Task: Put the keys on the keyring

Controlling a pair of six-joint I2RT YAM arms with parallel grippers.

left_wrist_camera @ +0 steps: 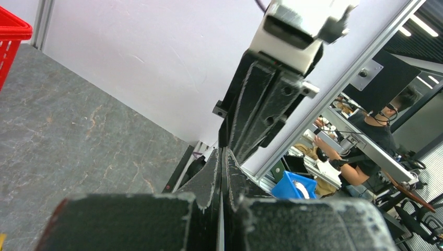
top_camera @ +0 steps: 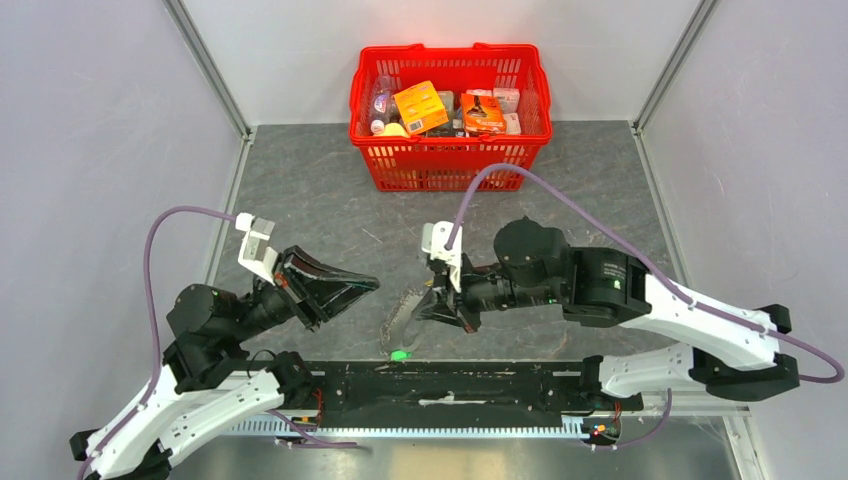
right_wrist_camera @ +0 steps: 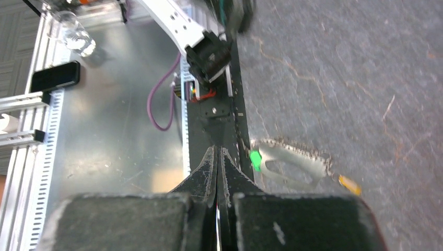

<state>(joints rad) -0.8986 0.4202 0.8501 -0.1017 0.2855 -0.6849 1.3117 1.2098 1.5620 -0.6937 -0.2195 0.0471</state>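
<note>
Two arms rise from the near edge of the bench (top_camera: 320,200), where a black strip (top_camera: 450,385) runs along that edge with a metal ledge (top_camera: 450,455) in front of it. The green key (top_camera: 400,354) lies just beyond the strip, near the middle of the near edge. Its head touches the near end of the keyring (top_camera: 404,318), which lies flat. In the right wrist view the yellow key (right_wrist_camera: 349,183) sits at the ring's other end. I cannot tell whether either key is threaded on.

The right arm (top_camera: 700,325) reaches in from the right. The right jaws are clenched with nothing between them, tips high above the bench. The left arm (top_camera: 215,320) comes in from the near left corner. The left jaws are also clenched and empty, pointing at the right ones with a short bare gap between the two.

Bare grey stone-patterned surface runs from the arms out to the left and right edges and on toward the far edge. A red basket (top_camera: 450,165) full of packets stands at the middle of the far edge. Pale walls (top_camera: 100,120) on metal rails close the left, right and far sides. In the left wrist view, a person (left_wrist_camera: 384,136) sits in the room beyond the right rail.
</note>
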